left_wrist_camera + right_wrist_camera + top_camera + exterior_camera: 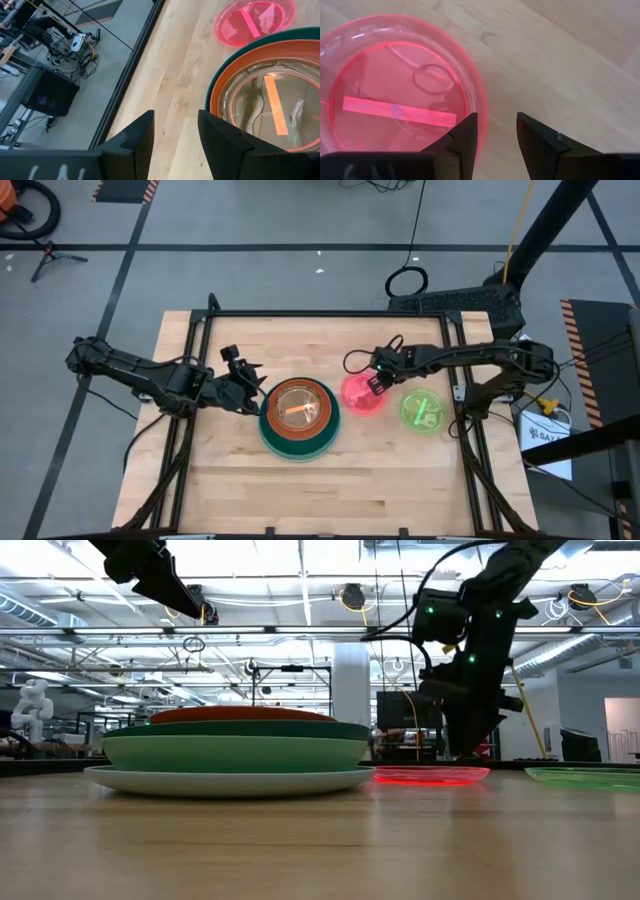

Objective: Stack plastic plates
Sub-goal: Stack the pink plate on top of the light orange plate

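— How many plates sit on the table (230, 480)?

— One stack (299, 418) at the centre and two loose ones to its right: a pink plate (361, 394) and, well apart from the stack, a lime plate (423, 410). From table height the stack (238, 752) shows four layers: pale base, light green, dark green, orange-red on top. From above, a clear plate and an orange plate (297, 406) also lie inside it.

— And the arms?

— Two. The left gripper (244, 388) hovers just beside the stack's left rim, fingers (137, 142) parted narrowly, holding nothing. The right gripper (375, 384) sits at the pink plate's right edge; its wrist camera shows the fingers (464, 135) slightly apart, one over the pink rim (479, 95), one over bare wood. The low view shows that arm (478, 660) standing above the pink plate (432, 776).
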`<state>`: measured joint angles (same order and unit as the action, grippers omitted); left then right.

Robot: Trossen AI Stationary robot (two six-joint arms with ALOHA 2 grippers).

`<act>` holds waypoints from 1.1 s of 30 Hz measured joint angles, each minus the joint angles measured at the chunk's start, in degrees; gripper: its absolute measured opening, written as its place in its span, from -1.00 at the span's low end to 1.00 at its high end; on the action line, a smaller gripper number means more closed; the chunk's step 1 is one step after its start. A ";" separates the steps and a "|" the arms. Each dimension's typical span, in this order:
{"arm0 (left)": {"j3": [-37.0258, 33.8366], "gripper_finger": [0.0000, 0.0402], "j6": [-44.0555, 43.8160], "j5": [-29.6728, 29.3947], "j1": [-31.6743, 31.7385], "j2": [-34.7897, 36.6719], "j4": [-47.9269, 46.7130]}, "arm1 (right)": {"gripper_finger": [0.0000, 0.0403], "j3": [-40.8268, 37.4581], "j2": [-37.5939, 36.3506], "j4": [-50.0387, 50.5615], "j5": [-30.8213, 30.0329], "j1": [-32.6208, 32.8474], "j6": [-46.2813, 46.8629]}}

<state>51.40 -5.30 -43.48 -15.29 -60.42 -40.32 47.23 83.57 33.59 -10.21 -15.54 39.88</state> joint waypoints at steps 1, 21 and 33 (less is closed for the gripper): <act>0.00 -0.21 0.00 0.00 0.00 0.00 0.00 | -0.37 -0.57 0.00 -0.98 0.00 -0.07 0.00; 0.00 -0.21 0.17 0.02 0.00 0.00 -0.01 | -0.37 -8.85 0.02 -14.71 2.02 -0.12 2.56; 0.00 -0.21 0.20 0.02 0.00 0.00 -0.11 | -0.60 -10.50 0.04 -19.29 2.74 -0.09 4.22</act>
<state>51.40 -5.10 -43.46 -15.29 -60.42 -40.42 36.73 83.61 14.30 -7.47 -15.64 44.10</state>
